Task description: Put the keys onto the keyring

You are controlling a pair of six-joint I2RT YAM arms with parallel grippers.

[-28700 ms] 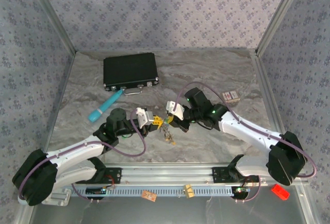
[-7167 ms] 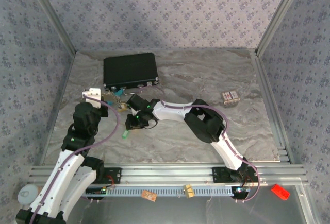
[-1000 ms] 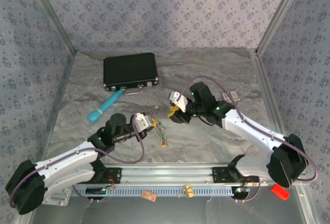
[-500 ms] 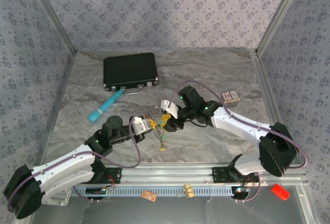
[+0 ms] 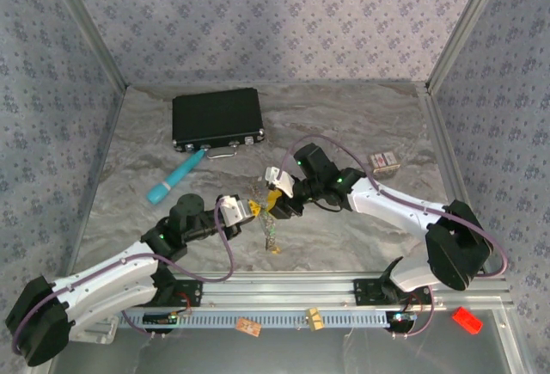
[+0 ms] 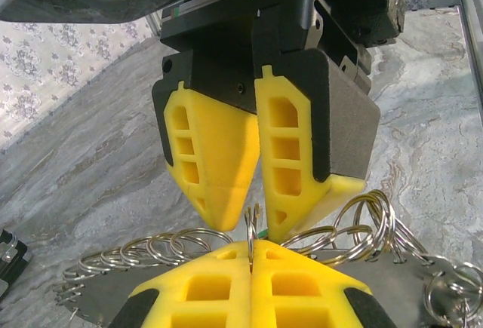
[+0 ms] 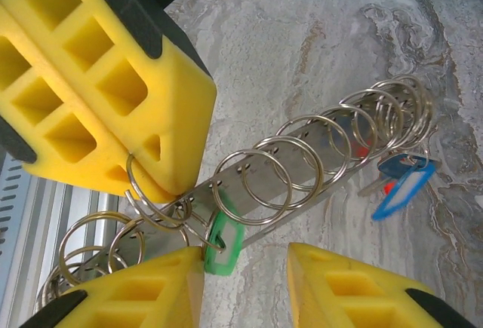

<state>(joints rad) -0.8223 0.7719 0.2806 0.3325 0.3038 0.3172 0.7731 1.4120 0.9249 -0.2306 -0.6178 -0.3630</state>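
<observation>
The left gripper (image 6: 251, 243) pinches one ring of the keyring (image 7: 300, 165). The right gripper (image 7: 246, 283) gapes, green key (image 7: 223, 243) touching one finger.

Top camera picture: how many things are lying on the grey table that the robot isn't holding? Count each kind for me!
black rectangular case with a metal handle: 1
long teal tube: 1
small flat box with reddish markings: 1
Total: 3
</observation>
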